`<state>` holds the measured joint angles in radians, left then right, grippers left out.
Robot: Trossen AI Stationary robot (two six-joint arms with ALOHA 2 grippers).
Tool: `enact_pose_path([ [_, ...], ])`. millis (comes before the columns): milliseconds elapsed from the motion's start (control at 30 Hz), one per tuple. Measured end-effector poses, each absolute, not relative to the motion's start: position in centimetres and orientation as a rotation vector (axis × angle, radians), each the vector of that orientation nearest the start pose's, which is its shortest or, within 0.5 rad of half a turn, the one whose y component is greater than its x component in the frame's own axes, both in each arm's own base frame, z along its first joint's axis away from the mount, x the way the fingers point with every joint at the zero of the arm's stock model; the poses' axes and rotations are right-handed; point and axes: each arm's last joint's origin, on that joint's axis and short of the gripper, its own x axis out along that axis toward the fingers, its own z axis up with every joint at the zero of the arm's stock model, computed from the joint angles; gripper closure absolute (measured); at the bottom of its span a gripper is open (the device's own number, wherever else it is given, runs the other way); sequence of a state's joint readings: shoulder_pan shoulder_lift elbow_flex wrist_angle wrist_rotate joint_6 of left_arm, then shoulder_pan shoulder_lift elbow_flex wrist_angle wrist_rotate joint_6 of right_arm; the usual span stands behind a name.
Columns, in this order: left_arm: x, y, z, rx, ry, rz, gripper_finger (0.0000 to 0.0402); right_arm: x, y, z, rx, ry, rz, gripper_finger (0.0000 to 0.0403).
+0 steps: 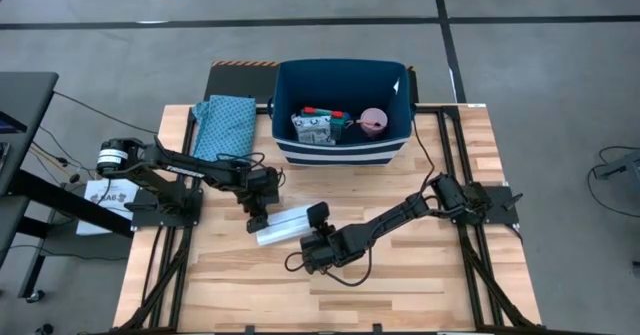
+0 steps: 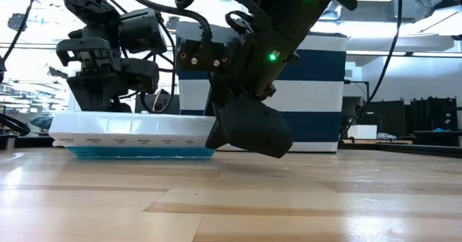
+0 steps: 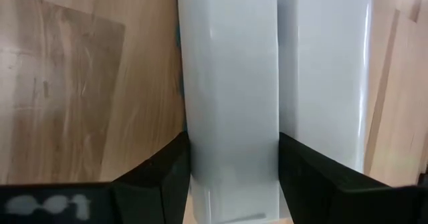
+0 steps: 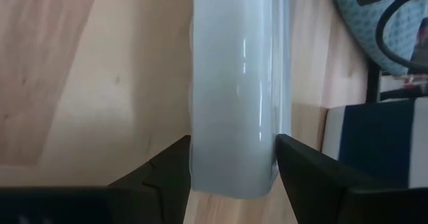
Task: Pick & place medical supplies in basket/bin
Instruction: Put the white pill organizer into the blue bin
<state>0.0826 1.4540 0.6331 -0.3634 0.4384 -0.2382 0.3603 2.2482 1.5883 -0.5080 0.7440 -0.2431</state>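
- Compartment tray (image 1: 283, 225), white over light blue, lies flat on the wooden table (image 1: 420, 285) in front of the navy bin (image 1: 340, 150), and I see both arms at it.
- Left gripper (image 1: 262, 218) sits at the tray's left end; my wrist view shows its fingers (image 3: 160, 177) pressed against both sides of one white lid strip.
- Right gripper (image 1: 318, 215) straddles the tray's right end, fingers (image 4: 167, 170) flanking it; whether they are clamped I cannot tell.
- Bin holds a teal-and-red box (image 1: 322, 125) and a pink roll (image 1: 373, 121).
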Motion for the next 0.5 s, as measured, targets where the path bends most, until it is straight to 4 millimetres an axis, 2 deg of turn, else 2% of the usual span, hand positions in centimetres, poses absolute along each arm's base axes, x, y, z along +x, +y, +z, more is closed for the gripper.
enact_pose_path([
  [300, 23.46, 0.62, 14.00, -0.534, 1.199, -0.202, 0.0229, 43.27, 14.21, 12.67, -0.880, 1.010, -0.214, 0.0226],
  [500, 23.46, 0.59, 14.00, -0.530, 1.199, -0.207, 0.0229, 43.37, 14.15, 12.70, -0.850, 1.000, -0.220, 0.0213],
])
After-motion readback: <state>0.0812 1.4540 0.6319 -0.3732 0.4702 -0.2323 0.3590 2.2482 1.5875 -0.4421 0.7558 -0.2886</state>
